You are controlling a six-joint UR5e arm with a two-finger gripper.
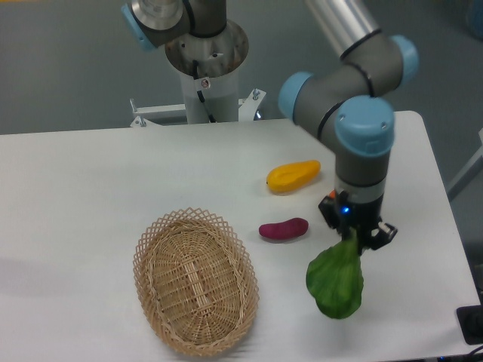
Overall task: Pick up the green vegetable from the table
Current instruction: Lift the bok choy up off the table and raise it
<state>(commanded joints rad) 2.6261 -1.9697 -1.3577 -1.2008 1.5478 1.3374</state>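
The green vegetable [336, 279] hangs leaf-down from my gripper [353, 240], held clear above the white table [83, 196] near its front right. Its broad dark green leaf shows; the pale stalk is hidden between the fingers. My gripper points straight down and is shut on the vegetable's upper end.
A woven wicker basket [195, 280] sits at the front centre. A purple sweet potato [284, 228] lies just left of my gripper, and a yellow oblong fruit [293, 176] lies behind it. The table's right edge is close to my gripper. The robot base [205, 68] stands at the back.
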